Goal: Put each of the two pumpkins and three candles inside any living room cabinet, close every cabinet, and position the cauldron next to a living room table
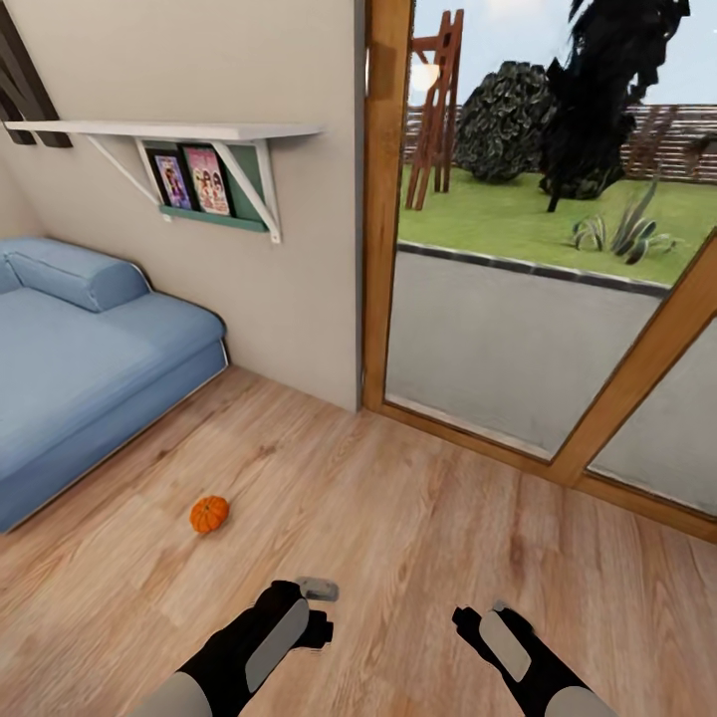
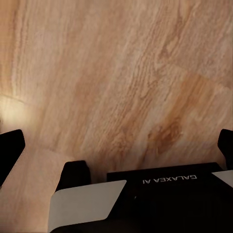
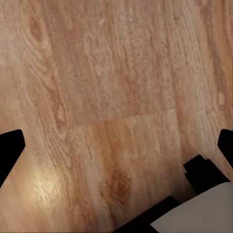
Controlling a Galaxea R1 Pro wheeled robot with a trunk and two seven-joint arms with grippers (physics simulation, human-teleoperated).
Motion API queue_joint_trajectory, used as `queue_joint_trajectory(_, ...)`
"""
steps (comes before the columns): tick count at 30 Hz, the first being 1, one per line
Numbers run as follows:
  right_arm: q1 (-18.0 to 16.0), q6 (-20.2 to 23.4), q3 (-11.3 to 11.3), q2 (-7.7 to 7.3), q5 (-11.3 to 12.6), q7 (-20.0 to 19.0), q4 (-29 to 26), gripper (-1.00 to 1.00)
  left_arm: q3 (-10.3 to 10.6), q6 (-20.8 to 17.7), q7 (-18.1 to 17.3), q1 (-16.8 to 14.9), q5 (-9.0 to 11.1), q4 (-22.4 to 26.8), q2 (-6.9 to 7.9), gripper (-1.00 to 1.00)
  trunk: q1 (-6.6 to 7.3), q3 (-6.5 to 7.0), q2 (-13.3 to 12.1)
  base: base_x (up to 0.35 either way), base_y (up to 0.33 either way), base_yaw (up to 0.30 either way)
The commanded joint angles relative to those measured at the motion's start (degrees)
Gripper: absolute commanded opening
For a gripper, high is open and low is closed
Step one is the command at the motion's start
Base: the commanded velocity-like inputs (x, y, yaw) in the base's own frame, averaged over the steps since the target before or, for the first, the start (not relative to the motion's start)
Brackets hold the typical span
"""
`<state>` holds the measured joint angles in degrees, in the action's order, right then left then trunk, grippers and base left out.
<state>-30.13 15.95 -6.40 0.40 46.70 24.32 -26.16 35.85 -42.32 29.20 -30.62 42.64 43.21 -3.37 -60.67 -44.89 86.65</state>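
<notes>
A small orange pumpkin (image 1: 209,514) sits alone on the wood-plank floor (image 1: 398,518), just off the near corner of a blue sofa (image 1: 80,349) at left. Both arms hang low at the near edge, the left gripper (image 1: 317,631) well short of the pumpkin and the right gripper (image 1: 466,621) further right; each wrist camera shows its fingers spread wide over bare boards, holding nothing. A white wall shelf (image 1: 169,131) hangs above the sofa, and a wood-framed glass door (image 1: 383,199) opens onto a lawn at far right.
</notes>
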Motion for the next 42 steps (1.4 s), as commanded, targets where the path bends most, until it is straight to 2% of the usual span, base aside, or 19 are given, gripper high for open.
queue_joint_trajectory(1,-0.02,0.16,-0.38,-0.05,0.34,0.46,-0.12,1.00,0.19,-0.05,0.58,-0.05,0.60,0.07,0.03,1.00,-0.02,-0.05,0.02,0.244,0.000,0.000)
queue_joint_trajectory(19,-0.02,-0.59,-0.64,-0.05,0.24,0.47,-0.12,1.00,0.09,0.00,0.75,-0.05,0.60,0.07,0.03,1.00,-0.02,-0.05,0.02,0.214,0.000,0.019)
queue_joint_trajectory(36,-0.02,-0.57,-0.80,0.14,0.23,0.55,-0.20,1.00,0.18,0.27,0.83,-0.05,0.60,0.12,0.12,1.00,-0.02,-0.05,0.02,0.024,0.000,0.268)
queue_joint_trajectory(42,-0.02,-0.45,-0.95,0.28,0.23,0.55,-0.20,1.00,0.19,0.29,0.84,-0.05,0.60,0.12,0.12,1.00,-0.02,-0.05,0.02,0.214,0.000,0.289)
